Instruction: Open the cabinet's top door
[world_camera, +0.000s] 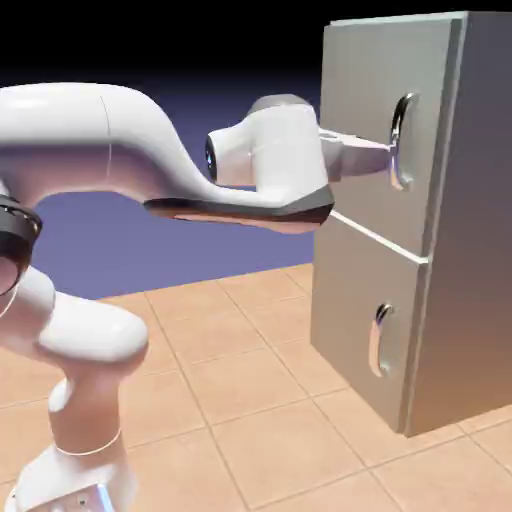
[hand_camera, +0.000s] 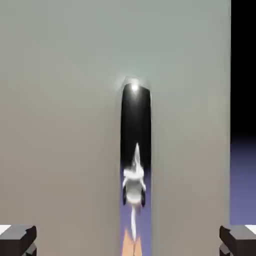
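The tall grey cabinet (world_camera: 476, 210) stands at the exterior view's right. Its top door (world_camera: 362, 110) is flush with the front and carries a curved silver handle (world_camera: 403, 140). My gripper (world_camera: 384, 156) reaches level toward that handle, its tips just short of the handle's lower half. In the hand view the handle (hand_camera: 135, 140) runs up the middle of the grey top door (hand_camera: 60, 125), dark and mirror-like. Both grey fingertips (hand_camera: 18, 240) sit far apart at the bottom corners, one on each side of the handle. The gripper (hand_camera: 128, 242) is open and nothing is held.
Below the top door is a shorter bottom door (world_camera: 350, 320) with a smaller handle (world_camera: 381, 340). The cabinet stands on a tan tiled floor (world_camera: 240, 400). My white arm (world_camera: 120, 150) spans the view from the lower left.
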